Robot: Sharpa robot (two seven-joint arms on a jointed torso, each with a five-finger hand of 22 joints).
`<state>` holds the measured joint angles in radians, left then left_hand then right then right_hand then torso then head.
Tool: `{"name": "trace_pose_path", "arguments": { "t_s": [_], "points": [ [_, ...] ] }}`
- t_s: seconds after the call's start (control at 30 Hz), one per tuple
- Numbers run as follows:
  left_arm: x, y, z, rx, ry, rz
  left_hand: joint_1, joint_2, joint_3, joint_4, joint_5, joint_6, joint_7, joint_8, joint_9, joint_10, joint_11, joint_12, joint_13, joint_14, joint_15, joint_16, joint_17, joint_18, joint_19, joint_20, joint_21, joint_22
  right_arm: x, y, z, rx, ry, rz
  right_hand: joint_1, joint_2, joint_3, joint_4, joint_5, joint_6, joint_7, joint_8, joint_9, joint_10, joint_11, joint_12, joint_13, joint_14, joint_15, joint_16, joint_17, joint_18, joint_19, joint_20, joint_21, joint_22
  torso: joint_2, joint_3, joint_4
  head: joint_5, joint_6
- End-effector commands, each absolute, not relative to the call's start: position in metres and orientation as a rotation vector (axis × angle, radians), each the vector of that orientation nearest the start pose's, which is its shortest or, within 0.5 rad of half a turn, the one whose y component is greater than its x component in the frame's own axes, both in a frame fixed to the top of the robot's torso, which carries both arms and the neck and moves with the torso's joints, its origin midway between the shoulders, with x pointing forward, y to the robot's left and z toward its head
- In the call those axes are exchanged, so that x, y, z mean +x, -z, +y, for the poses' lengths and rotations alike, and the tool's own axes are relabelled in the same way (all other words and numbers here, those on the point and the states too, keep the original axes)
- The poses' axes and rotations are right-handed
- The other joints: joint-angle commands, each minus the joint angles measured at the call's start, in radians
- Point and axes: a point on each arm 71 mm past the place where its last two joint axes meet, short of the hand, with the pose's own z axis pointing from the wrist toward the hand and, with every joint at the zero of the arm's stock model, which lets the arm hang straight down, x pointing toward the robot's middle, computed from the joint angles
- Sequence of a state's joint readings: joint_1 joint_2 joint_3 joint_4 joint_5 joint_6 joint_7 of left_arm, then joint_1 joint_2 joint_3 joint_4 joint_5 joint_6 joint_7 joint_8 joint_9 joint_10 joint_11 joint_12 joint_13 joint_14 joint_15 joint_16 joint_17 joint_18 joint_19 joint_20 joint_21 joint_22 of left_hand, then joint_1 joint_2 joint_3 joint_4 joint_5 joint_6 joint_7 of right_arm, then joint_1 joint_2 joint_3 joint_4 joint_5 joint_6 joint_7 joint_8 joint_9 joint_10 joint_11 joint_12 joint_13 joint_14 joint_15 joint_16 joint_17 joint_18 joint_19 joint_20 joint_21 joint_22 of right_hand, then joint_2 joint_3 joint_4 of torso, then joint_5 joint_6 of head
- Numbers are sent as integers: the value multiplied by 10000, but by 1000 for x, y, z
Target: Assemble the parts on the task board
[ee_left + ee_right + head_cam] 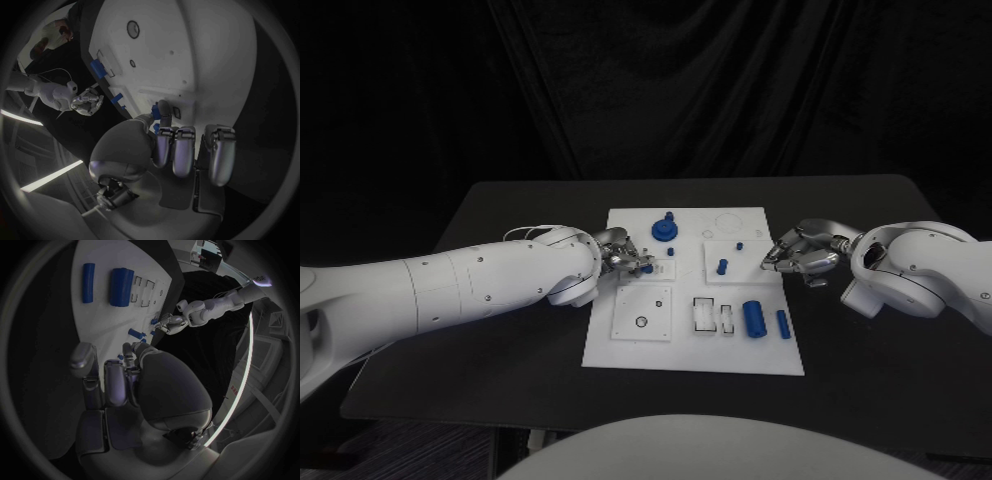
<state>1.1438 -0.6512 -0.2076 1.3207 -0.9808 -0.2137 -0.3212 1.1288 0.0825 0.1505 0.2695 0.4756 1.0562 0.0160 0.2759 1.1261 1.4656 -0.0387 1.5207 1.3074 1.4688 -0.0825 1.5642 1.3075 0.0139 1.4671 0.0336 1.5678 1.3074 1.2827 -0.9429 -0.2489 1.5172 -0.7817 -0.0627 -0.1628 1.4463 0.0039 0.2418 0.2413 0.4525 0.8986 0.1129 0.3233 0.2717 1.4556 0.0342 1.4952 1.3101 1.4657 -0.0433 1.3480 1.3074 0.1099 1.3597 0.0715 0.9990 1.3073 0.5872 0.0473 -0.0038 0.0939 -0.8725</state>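
Observation:
The white task board (689, 330) lies in the middle of the table. My left hand (625, 258) hovers over its left edge and pinches a small blue part (155, 111) between thumb and a finger, close to the board. My right hand (805, 256) sits at the board's right edge with its fingers curled in; no part shows between its thumb and a finger. On the board rest a round blue knob (664, 230), a small peg (723, 266), a thick blue cylinder (754, 318) and a thin blue rod (783, 323).
The board carries a round hole (640, 322) at its near left and rectangular slots (715, 315) beside the cylinder. Bare black table (516, 340) surrounds the board. A dark curtain hangs behind the table.

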Motion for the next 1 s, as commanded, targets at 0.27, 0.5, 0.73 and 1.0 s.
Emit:
{"name": "trace_pose_path", "arguments": {
  "t_s": [0.27, 0.5, 0.73, 1.0],
  "points": [
    [473, 309, 180, -3325, 5316, 22215, 340, -299, 580, -227, -52, 111, -39, 68, 79, 610, -117, 20, 2188, 1020, -121, 66, 2633, -139, 1037, -114, 30, 2634, 459, 247, -261, 4522, -7343, 22309, 101, -14, 61, -11, 63, -88, -8, 48, 13, -100, -6, -60, 1435, 196, 93, -93, 529, 87, -114, 15, -143, 882, -7, 14, -8, 20, -2],
    [472, 309, 179, -3337, 5285, 22250, 365, -447, 855, -346, -771, 165, -52, 77, 126, 626, -131, 27, 2195, 1020, -135, 66, 2633, -139, 1037, -134, 30, 2634, 458, 247, -261, 4506, -7352, 22338, 101, -15, 67, -13, 64, -92, -6, 51, 14, -115, -4, -70, 1421, 186, 95, -112, 513, 92, -127, 17, -178, 871, -4, 14, -12, 25, -2],
    [472, 309, 178, -3355, 5211, 22304, 338, -470, 1047, -417, -1505, 232, -54, 90, 169, 636, -138, 30, 2197, 1020, -144, 66, 2633, -139, 1037, -144, 30, 2634, 458, 247, -261, 4513, -7347, 22342, 101, -15, 73, -15, 65, -96, -5, 53, 15, -130, -2, -79, 1409, 177, 97, -130, 497, 97, -140, 18, -211, 861, -6, 12, 11, -11, -2],
    [473, 309, 177, -3398, 5227, 22186, -514, -494, 516, 191, -2783, 199, 46, -67, 96, 593, -55, -23, 2150, 1020, -82, 66, 2633, -139, 1037, -95, 30, 2634, 458, 248, -261, 4504, -7351, 22356, 100, -20, 82, -18, 66, -102, -1, 59, 17, -169, 2, -104, 1375, 160, 100, -159, 473, 108, -168, 22, -279, 841, -5, 8, -14, 21, -2]
  ]
}}
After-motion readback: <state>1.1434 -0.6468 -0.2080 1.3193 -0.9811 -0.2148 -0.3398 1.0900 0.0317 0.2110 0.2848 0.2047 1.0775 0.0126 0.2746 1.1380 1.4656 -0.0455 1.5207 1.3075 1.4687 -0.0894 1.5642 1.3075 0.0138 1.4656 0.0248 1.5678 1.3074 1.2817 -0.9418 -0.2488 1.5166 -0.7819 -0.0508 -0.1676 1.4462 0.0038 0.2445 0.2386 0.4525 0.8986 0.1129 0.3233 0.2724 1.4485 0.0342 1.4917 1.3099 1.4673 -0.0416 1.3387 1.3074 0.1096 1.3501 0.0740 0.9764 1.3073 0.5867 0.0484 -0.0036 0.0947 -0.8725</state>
